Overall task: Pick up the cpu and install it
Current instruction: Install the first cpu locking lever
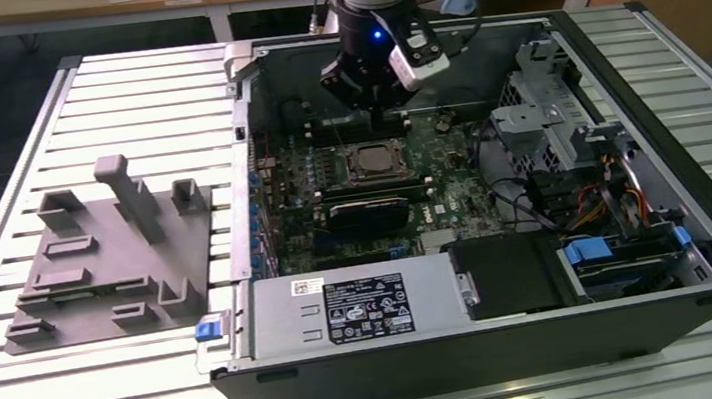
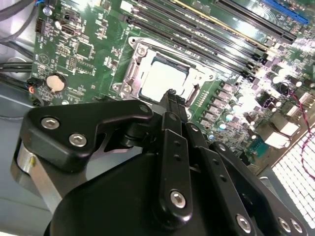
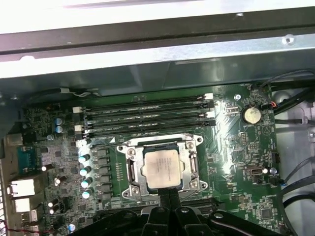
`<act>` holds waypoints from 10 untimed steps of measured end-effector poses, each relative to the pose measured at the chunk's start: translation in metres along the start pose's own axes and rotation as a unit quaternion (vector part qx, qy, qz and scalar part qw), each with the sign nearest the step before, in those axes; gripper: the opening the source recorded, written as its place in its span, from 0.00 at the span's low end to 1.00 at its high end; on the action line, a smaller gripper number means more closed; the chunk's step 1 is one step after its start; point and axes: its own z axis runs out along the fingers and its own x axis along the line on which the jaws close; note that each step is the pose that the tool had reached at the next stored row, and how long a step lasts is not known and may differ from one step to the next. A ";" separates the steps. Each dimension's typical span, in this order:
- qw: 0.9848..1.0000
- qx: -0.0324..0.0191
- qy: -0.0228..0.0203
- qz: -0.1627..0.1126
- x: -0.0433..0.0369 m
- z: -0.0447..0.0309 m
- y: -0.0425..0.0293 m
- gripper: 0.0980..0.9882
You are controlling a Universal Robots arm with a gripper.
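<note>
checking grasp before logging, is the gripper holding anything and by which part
Nothing is held: the gripper is shut and empty, the cpu lies in the socket.

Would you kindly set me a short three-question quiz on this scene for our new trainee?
1. True or false: the cpu lies in the socket on the green board.
2. Relative to the computer case, the grey fixture stands: A) inside it; B) outside it, on the exterior view's left; C) on top of it.
3. Fill in: the fingers of the gripper are ___, gripping nothing.
Key: 1 true; 2 B; 3 shut.
</note>
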 end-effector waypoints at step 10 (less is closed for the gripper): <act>1.000 0.000 0.000 0.000 0.0226 -0.0005 -0.0028 0.01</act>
